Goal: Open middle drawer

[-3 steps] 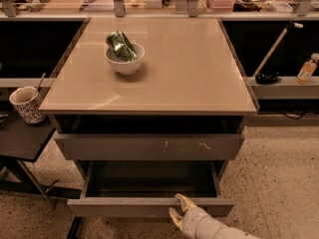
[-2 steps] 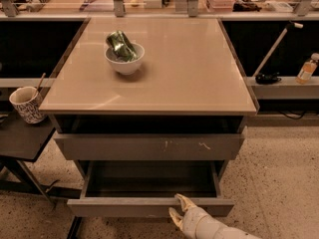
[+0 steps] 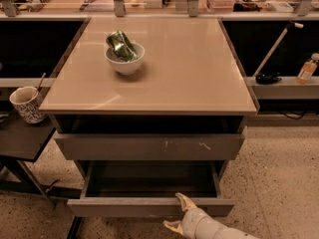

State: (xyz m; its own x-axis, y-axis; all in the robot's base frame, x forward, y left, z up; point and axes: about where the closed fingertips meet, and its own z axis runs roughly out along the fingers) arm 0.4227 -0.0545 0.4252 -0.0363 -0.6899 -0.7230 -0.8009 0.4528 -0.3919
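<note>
Claw [image 3: 177, 213] sits at the bottom edge of view, below the scratched grey front [image 3: 149, 146], with its fingers spread wide. The upper fingertip [image 3: 183, 200] hooks over the top lip of the middle drawer [image 3: 124, 206], and the lower one hangs in front of that panel. The drawer lies directly beneath the scratched front, pulled well out from it, with its dark inner box exposed. To finish well, I judge the pull should run straight and level away from the scratched front, with the hooked finger seated behind the lip so it cannot slip. The drawer's long axis runs left to right, parallel to the scratched front, and its face points toward the camera.
</note>
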